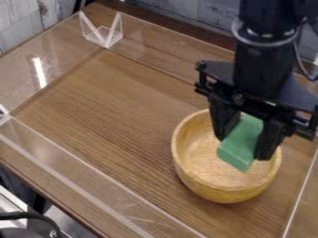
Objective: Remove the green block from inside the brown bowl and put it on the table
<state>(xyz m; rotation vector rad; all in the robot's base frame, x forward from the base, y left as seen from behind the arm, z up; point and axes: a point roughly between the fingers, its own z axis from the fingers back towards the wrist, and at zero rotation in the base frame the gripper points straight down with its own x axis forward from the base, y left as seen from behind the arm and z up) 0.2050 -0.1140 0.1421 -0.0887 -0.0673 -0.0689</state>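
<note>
- Over the brown bowl [228,156], at the right side of the view, the black gripper [252,147] hangs pointing straight down from a dark arm that enters at the top edge.
- Its jaws are closed tight on the green block [241,144], one finger on each side of it.
- The green block is held upright and a little tilted, its lower end down inside the bowl's opening, below the level of the far rim; whether that end touches the bowl's floor cannot be told.
- The brown bowl is round, light tan, with a thick rim and visible grain, and stands on the bench [112,102] toward the near right corner.
- The gripper's frame hides part of the bowl's far rim.
- The bench is brown wood grain, with clear glossy plastic walls [74,177] running along its edges.
- A small clear plastic piece [100,31], folded into a V shape, stands at the far left of the bench, well apart from the bowl.
</note>
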